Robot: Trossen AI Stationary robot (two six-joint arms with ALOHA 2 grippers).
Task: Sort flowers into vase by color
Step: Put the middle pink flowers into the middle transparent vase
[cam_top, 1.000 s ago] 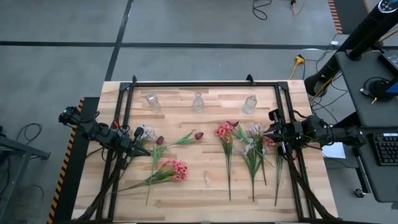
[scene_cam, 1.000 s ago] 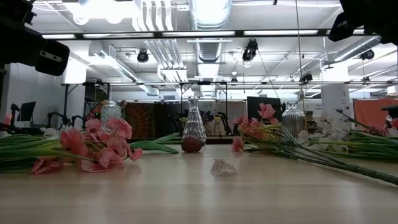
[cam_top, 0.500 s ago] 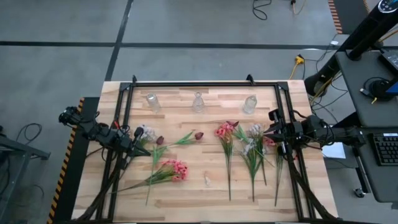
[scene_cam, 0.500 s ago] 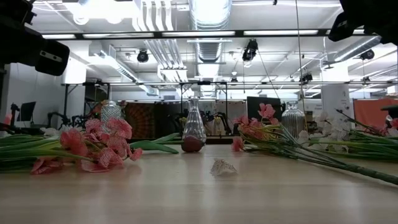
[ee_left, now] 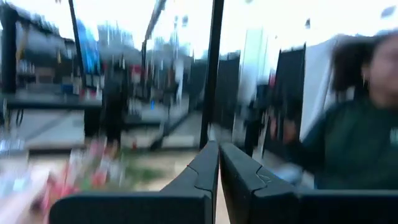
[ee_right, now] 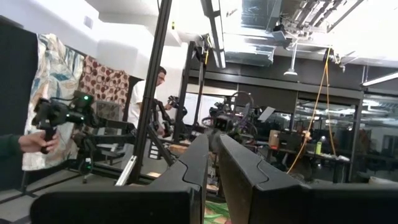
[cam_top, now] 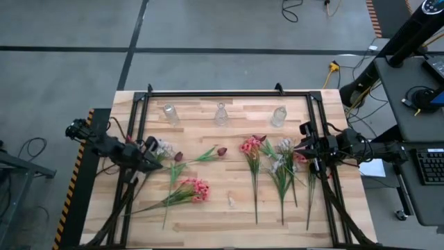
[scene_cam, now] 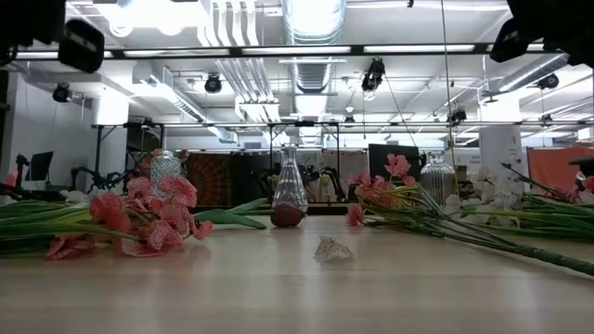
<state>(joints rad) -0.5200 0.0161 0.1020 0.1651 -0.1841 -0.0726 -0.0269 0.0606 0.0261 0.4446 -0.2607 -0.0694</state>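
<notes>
Artificial flowers lie flat on the wooden table. On the left are a white-lavender spray [cam_top: 164, 147], two dark red tulip buds [cam_top: 178, 157] [cam_top: 222, 151] and a pink cluster [cam_top: 195, 188]. On the right lie another pink bloom [cam_top: 250, 146], a white spray [cam_top: 284, 147] and several more stems. Three glass vases [cam_top: 170, 114] [cam_top: 220, 114] [cam_top: 279, 116] stand along the far side. My left gripper [cam_top: 151, 148] [ee_left: 218, 146] hovers shut beside the white-lavender spray. My right gripper [cam_top: 300, 147] [ee_right: 212, 138] hovers shut over the right-hand bunch.
A black metal frame [cam_top: 222, 93] borders the table. A small pale scrap [cam_top: 231, 201] [scene_cam: 332, 249] lies near the table's middle front. There is bare wood along the near edge. People stand in the room beyond the table [ee_right: 155, 84].
My left arm has risen: in the low view its dark body sits higher than before. In the high view its gripper has drawn slightly toward the table's left edge. The flowers and my right arm have stayed still.
</notes>
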